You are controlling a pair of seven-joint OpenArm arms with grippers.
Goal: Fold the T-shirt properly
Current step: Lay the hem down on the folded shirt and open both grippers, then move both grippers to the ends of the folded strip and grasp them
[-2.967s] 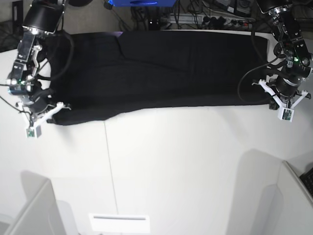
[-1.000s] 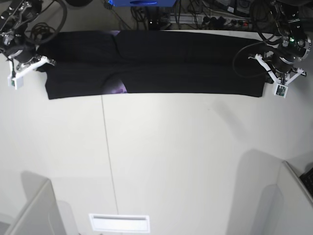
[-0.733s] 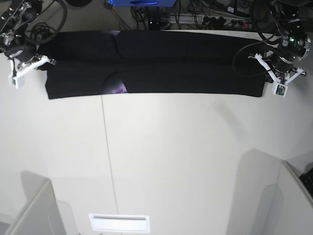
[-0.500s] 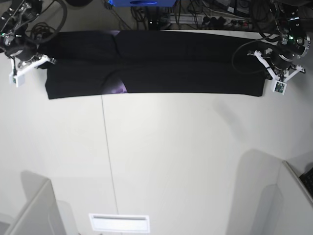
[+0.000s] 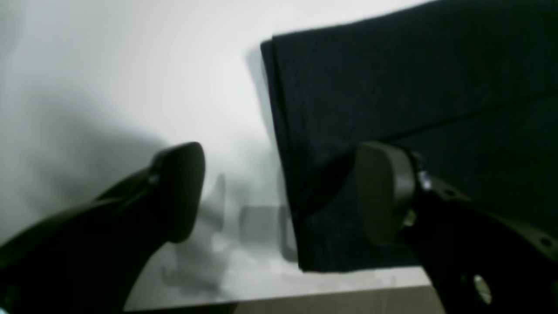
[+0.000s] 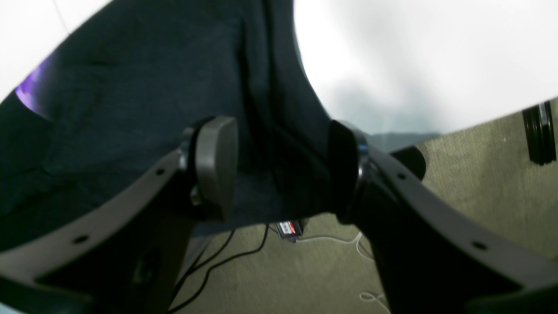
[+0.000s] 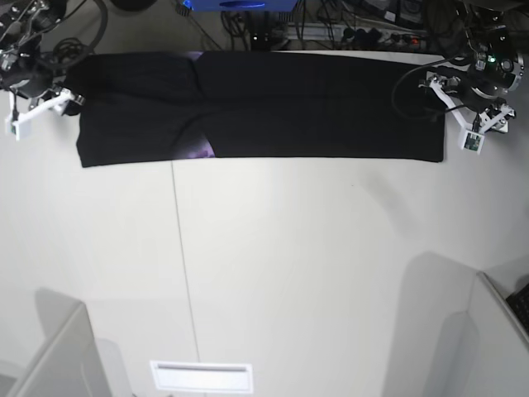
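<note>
The black T-shirt (image 7: pixel 273 107) lies folded into a long flat band across the back of the white table (image 7: pixel 289 265), with a small purple mark (image 7: pixel 198 150) near its front edge. My left gripper (image 7: pixel 453 112) hovers at the shirt's right end. In the left wrist view it (image 5: pixel 281 192) is open and empty, over the shirt's folded corner (image 5: pixel 348 109). My right gripper (image 7: pixel 50 106) is at the shirt's left end. In the right wrist view it (image 6: pixel 279 170) is open and empty above the shirt (image 6: pixel 152 109) at the table's edge.
Cables and a power strip (image 7: pixel 372 33) lie behind the table, next to a blue object (image 7: pixel 227 4). Grey panels (image 7: pixel 50 356) stand at the front corners. A white label (image 7: pixel 201 376) sits at the front edge. Carpet floor (image 6: pixel 479 174) shows past the table.
The shirt's front part was carried back, folding it into a narrower band. Since a second ago both grippers have drawn away towards the table's back corners; the shirt has stayed still.
</note>
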